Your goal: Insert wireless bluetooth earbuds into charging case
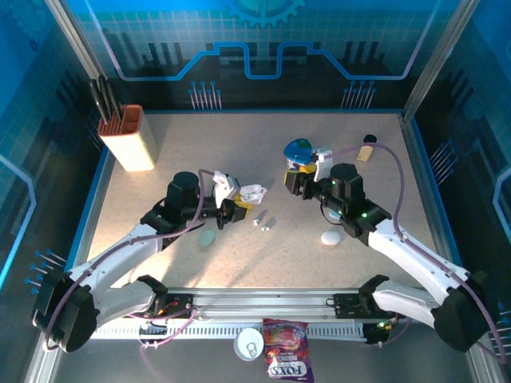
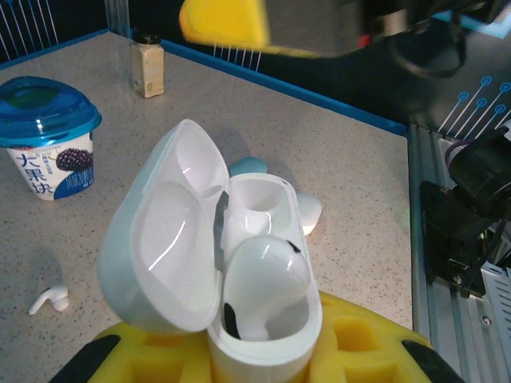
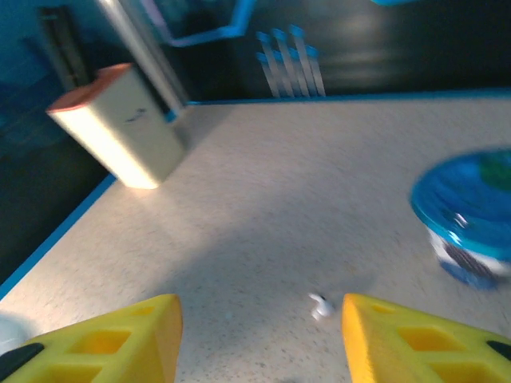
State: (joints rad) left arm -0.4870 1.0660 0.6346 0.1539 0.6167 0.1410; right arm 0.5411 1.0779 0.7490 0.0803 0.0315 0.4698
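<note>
One tiny white stemmed earbud [image 3: 322, 305] lies just ahead of the spread-open right gripper [image 3: 262, 331], while the left gripper [image 1: 237, 210] clasps the open white pebble-shaped charging case [image 2: 239, 263].

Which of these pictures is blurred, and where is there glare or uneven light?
Right wrist view: soft throughout, the blue-lidded yogurt cup and the tiny white earbud smeared. Left wrist view: sharp, with glare streaks inside the lid of the open glossy white charging case. Top external view: a blue cast, with a warm bright patch on the speckled beige table.
</note>
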